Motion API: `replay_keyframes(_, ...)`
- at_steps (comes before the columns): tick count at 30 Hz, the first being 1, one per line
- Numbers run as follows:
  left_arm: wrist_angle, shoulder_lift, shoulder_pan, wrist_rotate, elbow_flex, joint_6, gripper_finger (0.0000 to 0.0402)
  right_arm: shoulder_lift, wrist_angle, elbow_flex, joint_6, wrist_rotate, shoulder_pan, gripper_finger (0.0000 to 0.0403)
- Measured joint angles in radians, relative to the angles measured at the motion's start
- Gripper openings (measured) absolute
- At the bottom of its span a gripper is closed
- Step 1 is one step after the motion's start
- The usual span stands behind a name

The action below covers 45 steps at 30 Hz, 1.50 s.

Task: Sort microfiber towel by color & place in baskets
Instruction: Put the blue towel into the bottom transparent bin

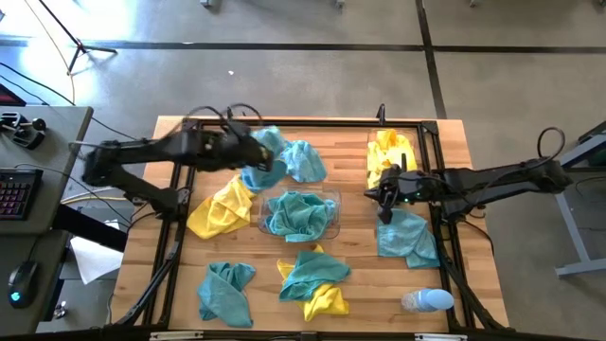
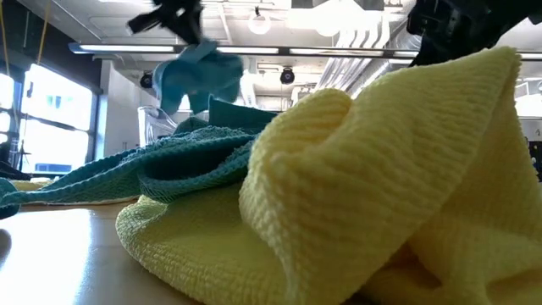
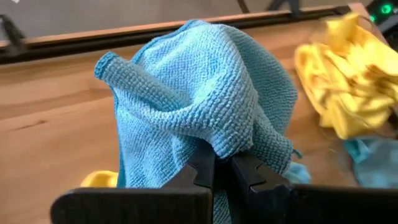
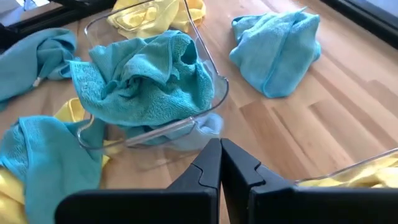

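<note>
High view, left hand (image 1: 254, 156): closed on a teal-blue towel (image 1: 268, 150), above the surface (image 1: 445, 142) near its far edge.
High view, right hand (image 1: 386, 194): closed, holding nothing, between the yellow-filled basket (image 1: 371, 144) at the far right corner and a loose teal towel (image 1: 407, 237).
High view, middle basket (image 1: 333, 220): holds teal towels.
Low view: a yellow towel (image 2: 398, 195) fills the foreground, a teal one behind it.
Left wrist view: fingers (image 3: 202, 171) pinch the teal-blue cloth.
Right wrist view: fingers (image 4: 211, 165) together near the teal-filled basket.
</note>
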Motion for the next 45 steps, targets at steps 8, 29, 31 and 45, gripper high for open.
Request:
replay_keyframes(8, -0.060, 0.318, -0.198, -0.076, 0.331, -0.061, 0.0000, -0.017, -0.082, 0.000, -0.072, -0.007, 0.000, 0.0000)
replay_keyframes(29, -0.159, 0.744, -0.344, -0.021, 0.481, -0.117, 0.0000, -0.017, -0.110, 0.000, -0.119, -0.087, 0.000, 0.0000)
replay_keyframes(31, -0.156, 0.773, -0.341, 0.019, 0.481, -0.119, 0.0000, -0.017, -0.110, 0.000, -0.119, -0.095, 0.000, 0.0000)
replay_keyframes(45, -0.152, 0.875, -0.301, 0.146, 0.481, -0.271, 0.0001, -0.017, -0.110, 0.000, -0.115, -0.105, 0.000, 0.0000)
